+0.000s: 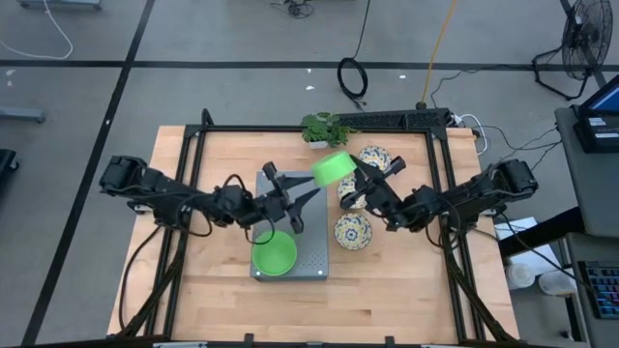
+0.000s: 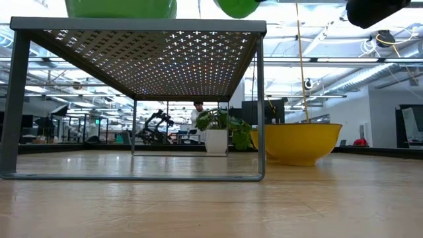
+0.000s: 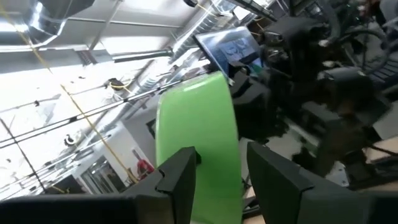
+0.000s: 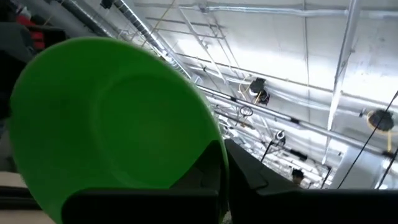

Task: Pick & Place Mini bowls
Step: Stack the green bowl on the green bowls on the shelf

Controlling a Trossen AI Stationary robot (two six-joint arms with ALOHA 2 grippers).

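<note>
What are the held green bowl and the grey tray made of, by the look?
Green bowl, pinched at its rim by the right gripper: likely plastic, one flat bright colour with a soft sheen. Grey tray: probably painted sheet metal, thin, punched with small cross-shaped holes, on slim square legs.

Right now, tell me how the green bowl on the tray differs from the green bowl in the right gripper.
The green bowl on the tray sits upright and untouched; the green bowl in the right gripper is tipped and held in the air beyond the tray. Both are plain green.
</note>
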